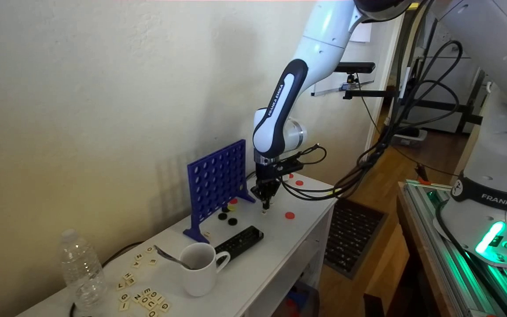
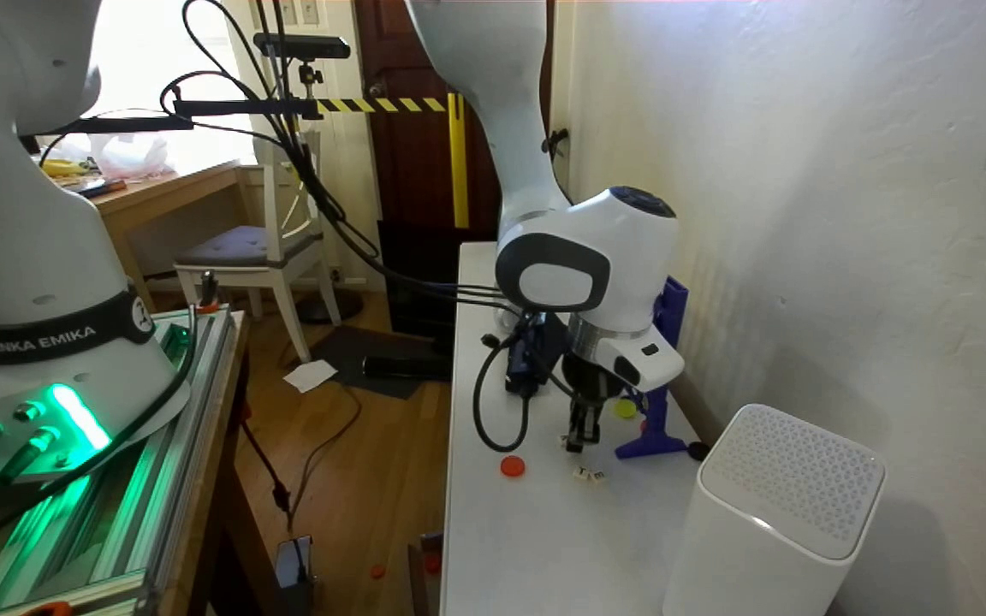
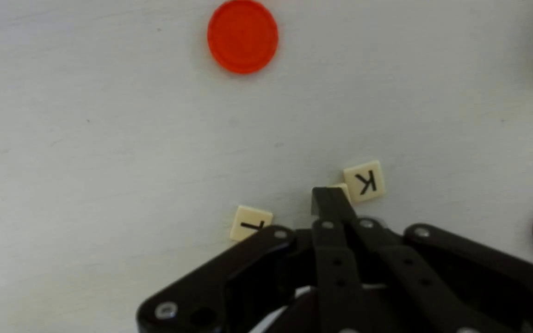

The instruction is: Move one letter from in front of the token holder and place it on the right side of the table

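Note:
The blue token holder (image 1: 216, 180) stands upright on the white table (image 1: 275, 246) by the wall; it also shows in an exterior view (image 2: 673, 321). My gripper (image 3: 333, 199) points down in front of it, low over the table, with its fingertips together and nothing visible between them. In the wrist view a letter K tile (image 3: 365, 181) lies beside the tips. Another tile (image 3: 344, 189) touches it and is mostly hidden under the fingertips. A third tile (image 3: 248, 221) is partly hidden by a finger link. Two tiles (image 2: 589, 474) show near the gripper (image 2: 577, 445) in an exterior view.
A red disc (image 3: 243, 37) lies near the gripper. Black discs (image 1: 227, 219) and a black remote (image 1: 239, 242) lie by the holder. A white cup (image 1: 199, 273) with a spoon, a bottle (image 1: 82, 273) and several letter tiles (image 1: 148, 299) are farther along. A white box (image 2: 775, 522) stands by the wall.

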Motion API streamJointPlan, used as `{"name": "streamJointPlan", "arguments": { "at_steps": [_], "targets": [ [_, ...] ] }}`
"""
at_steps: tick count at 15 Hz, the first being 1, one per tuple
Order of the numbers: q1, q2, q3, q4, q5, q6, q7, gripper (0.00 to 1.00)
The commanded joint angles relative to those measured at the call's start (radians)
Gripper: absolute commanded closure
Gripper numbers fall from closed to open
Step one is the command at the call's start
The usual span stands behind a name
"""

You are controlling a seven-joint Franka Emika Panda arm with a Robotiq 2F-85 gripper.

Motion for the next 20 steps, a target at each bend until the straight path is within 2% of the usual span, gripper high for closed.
{"name": "streamJointPlan", "arguments": {
  "at_steps": [1,7,11,14,15,20],
  "targets": [
    [-0.027,0.037,0.032,-0.015,0.046,-0.01,-0.036,1.0],
    [-0.074,0.041,0.067,-0.078,0.139,0.031,-0.022,1.0],
    [-0.041,0.026,0.008,-0.147,0.206,0.059,0.073,1.0],
    [-0.037,0.015,-0.013,-0.214,0.265,0.154,0.137,1.0],
    [-0.044,-0.067,0.008,-0.169,0.234,0.061,0.099,0.99],
    [-0.045,-0.082,-0.001,-0.215,0.249,0.107,0.131,0.99]
  ]
}}
